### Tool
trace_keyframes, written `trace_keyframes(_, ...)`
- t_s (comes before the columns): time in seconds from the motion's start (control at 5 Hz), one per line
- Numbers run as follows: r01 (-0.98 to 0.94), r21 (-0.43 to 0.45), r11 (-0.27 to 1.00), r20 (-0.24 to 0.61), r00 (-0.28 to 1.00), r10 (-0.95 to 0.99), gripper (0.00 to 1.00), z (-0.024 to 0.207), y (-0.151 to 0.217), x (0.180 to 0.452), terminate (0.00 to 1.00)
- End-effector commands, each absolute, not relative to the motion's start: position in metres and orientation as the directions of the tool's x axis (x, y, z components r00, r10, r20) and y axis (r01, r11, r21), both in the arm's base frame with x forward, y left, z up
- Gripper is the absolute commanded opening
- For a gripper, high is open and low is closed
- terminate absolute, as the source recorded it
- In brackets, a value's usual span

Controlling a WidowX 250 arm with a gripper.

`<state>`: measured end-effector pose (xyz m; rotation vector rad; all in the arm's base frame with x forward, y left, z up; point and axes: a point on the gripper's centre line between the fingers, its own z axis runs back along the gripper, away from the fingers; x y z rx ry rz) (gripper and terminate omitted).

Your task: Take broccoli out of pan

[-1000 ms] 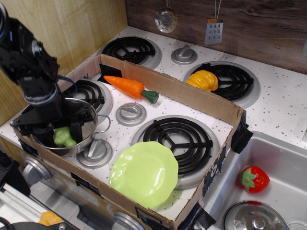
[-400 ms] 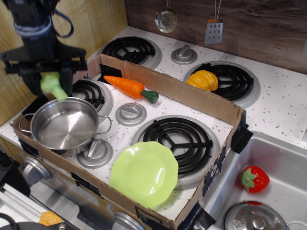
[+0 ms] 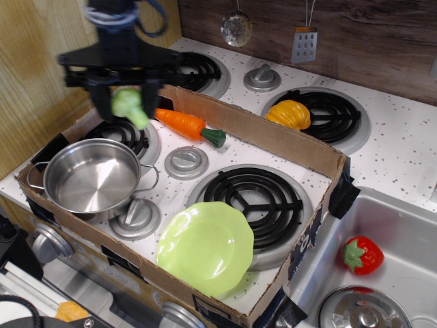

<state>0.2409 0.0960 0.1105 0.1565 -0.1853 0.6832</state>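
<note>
My gripper (image 3: 127, 102) is shut on the light-green broccoli (image 3: 130, 106) and holds it in the air above the front-left burner, up and to the right of the pan. The pan (image 3: 91, 176), a shiny steel pot with wire loop handles, stands empty at the front left of the cardboard box. The broccoli hangs with its stalk pointing down-right, close to the carrot's thin tip. The gripper is motion-blurred.
An orange carrot (image 3: 184, 124) lies by the box's back wall. A light-green scalloped plate (image 3: 205, 247) sits at the front. A yellow squash (image 3: 289, 114) rests on the back-right burner. The sink (image 3: 403, 232) holds a strawberry (image 3: 362, 255) and a lid (image 3: 362, 311). Cardboard walls (image 3: 273, 140) ring the stove.
The gripper lifted the broccoli out of the pan, then carried it up and to the right. The pan now stands empty and has not shifted.
</note>
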Motion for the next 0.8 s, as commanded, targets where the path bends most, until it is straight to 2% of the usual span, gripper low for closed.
trace_keyframes(0.0, -0.62, 0.05, 0.783, 0.22, 0.772, 0.597, 0.0, 0.101, 0.056, 0.264, 0.0)
trace_keyframes(0.2, -0.625, 0.012, 0.781, 0.184, 0.769, 0.612, 0.0, 0.081, 0.047, 0.264, 0.0)
trace_keyframes(0.6, -0.615, -0.038, 0.788, 0.184, 0.771, 0.61, 0.0, 0.048, 0.055, 0.265, 0.0)
